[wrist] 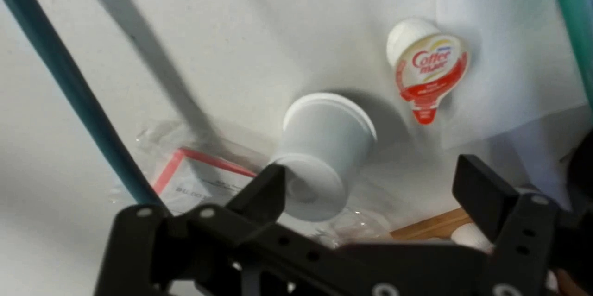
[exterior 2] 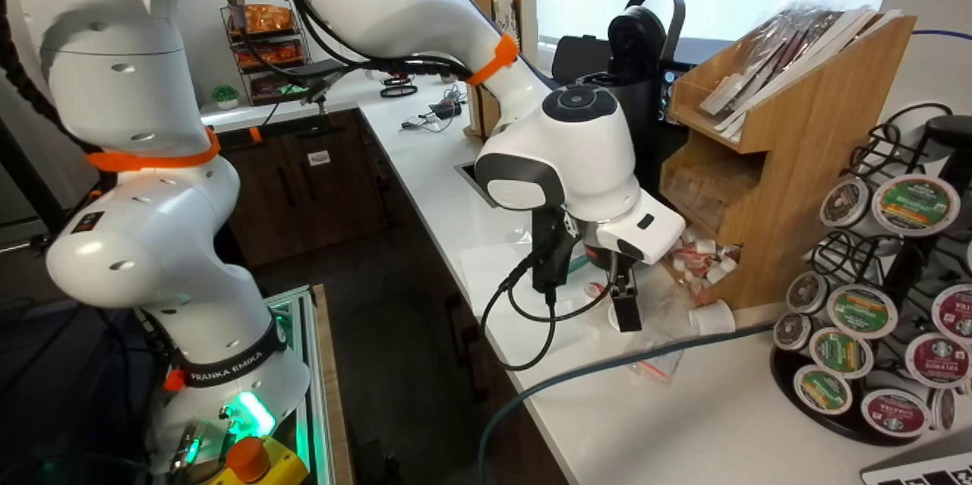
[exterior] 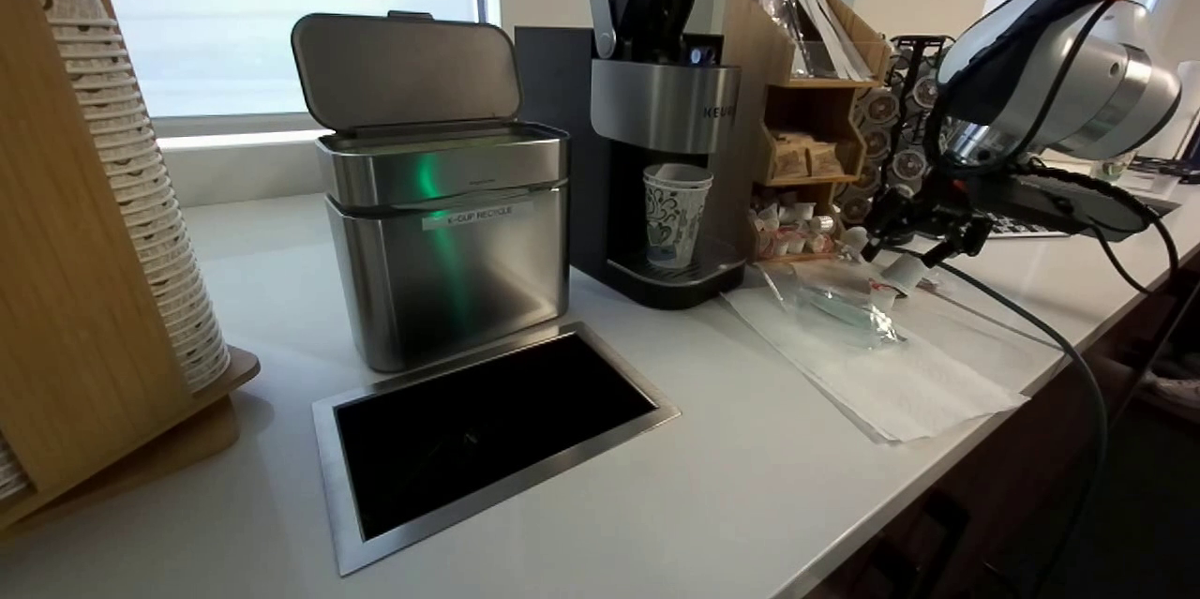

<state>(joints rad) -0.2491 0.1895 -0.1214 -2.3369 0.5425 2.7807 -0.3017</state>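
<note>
Seeing the hand (wrist: 369, 180) spread and empty, we judged the white cup (wrist: 326, 134), near the creamer (wrist: 428, 69) on the surface (wrist: 278, 18), likely light, stiff and slightly slippery, best taken round its sidewall.

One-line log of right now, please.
Gripper: open, empty | Nearest: white pod | Nearby: Coffee mate creamer, clear pouch | Coffee maker: lid raised, paper cups on drip tray

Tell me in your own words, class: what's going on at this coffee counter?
A robot arm holds its open gripper over a white counter, with nothing in its grasp. Nearest it is a white pod, with a Coffee-mate creamer close by. In an exterior view, paper cups stand in the coffee machine, beside a recycling bin with its lid up.
</note>
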